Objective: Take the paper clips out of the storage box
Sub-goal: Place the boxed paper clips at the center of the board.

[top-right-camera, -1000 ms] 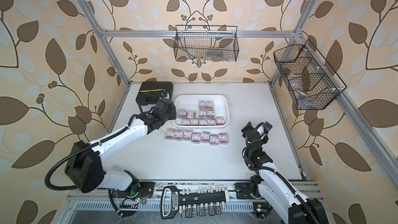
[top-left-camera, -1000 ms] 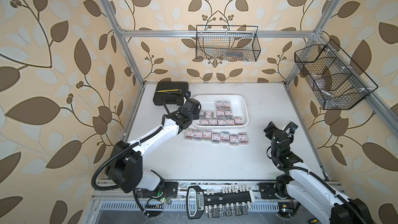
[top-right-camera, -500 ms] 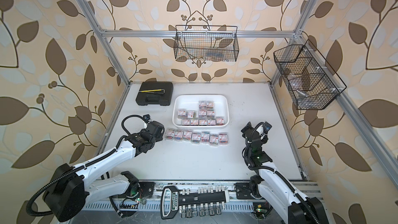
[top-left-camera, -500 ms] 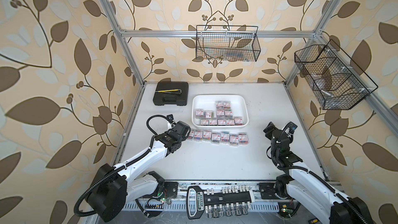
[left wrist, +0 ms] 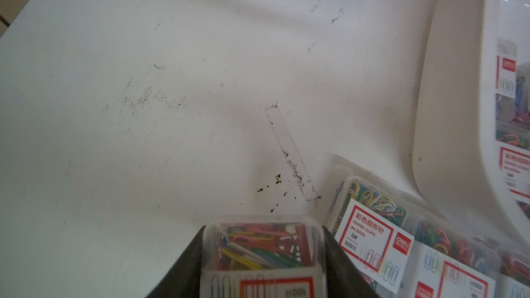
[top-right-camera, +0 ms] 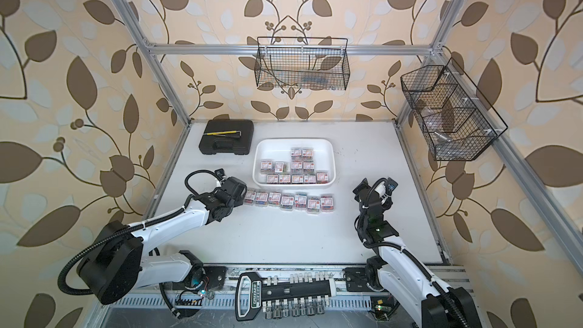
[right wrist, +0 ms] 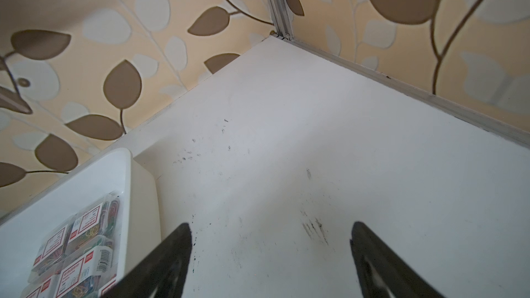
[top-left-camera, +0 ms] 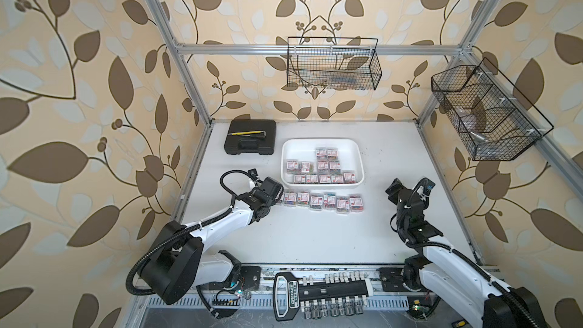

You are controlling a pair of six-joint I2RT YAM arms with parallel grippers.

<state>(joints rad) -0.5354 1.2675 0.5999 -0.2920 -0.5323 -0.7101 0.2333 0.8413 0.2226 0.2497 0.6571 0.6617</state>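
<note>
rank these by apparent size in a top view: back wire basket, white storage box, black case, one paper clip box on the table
1. back wire basket and storage box: look alike, and the basket hangs nearer the camera, so unranked
2. black case
3. paper clip box

Enclosure: walls in beige wallpaper with brown leaf-and-vine print (top-left-camera: 94,89), framed by silver aluminium rails (top-left-camera: 315,49).
Contents: flat white scuffed table (top-left-camera: 315,241); rectangular black wire basket (top-left-camera: 332,64) hung on the back rail; compartmented black wire basket (top-left-camera: 485,115) on the right side rail; soft, even light.
</note>
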